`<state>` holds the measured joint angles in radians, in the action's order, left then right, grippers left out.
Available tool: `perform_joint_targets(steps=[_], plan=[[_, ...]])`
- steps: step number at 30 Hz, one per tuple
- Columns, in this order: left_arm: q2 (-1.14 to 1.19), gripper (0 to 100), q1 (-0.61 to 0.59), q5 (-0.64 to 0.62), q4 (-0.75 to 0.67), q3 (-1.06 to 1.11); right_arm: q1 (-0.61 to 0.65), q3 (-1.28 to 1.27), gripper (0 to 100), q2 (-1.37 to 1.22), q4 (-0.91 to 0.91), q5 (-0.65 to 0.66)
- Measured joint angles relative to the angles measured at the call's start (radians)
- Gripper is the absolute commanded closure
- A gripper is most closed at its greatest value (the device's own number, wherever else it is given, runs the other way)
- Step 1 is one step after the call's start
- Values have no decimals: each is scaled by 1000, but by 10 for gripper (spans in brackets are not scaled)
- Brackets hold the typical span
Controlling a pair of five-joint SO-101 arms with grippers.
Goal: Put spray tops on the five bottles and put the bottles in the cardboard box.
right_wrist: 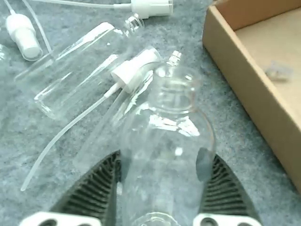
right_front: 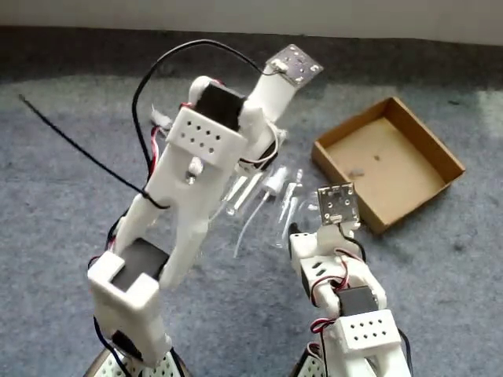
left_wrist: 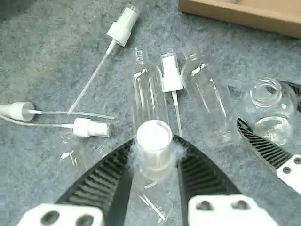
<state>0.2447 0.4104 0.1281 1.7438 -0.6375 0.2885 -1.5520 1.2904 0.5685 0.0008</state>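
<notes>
Right gripper (right_wrist: 164, 161) is closest here, jaws pinching an open-necked bottle (right_wrist: 164, 122) by its body, neck up, near the cardboard box (right_wrist: 244, 80). My left gripper (left_wrist: 154, 143) is squeezed onto a spray top (left_wrist: 154, 134) above the carpet (left_wrist: 47, 56). So I reckon we're at the capping step, with nothing boxed yet. The next move needs the top lined up over that open neck and then pressed down. Watch out for the loose bottles (left_wrist: 148, 89) and spare tops (left_wrist: 123, 28) lying between the two grippers, with their tubes crossing.
</notes>
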Motion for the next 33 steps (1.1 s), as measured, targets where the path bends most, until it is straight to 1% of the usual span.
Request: perform_joint_targets(steps=[7, 15, 17, 22, 24, 29, 31, 33], plan=[[-315, 938, -3, 3, 6, 170, 21, 0, 871, 0, -5, 0], [-637, 939, -3, 5, 6, 374, 242, 0, 874, 0, -187, 0], [-715, 940, -3, 5, 6, 414, 262, 0, 874, 0, -204, 0], [-914, 940, -3, 5, 3, 482, 265, 2, 874, 0, -222, 0], [-988, 940, -3, 5, -41, 514, 265, 9, 874, 0, -227, 0], [-1148, 941, -3, 6, -209, 628, 265, 41, 874, 0, -288, 0], [-1208, 941, -3, -21, -281, 690, 265, 41, 874, 0, -321, 0], [-1246, 941, -3, -81, -364, 755, 281, 41, 874, 0, -358, 0]])
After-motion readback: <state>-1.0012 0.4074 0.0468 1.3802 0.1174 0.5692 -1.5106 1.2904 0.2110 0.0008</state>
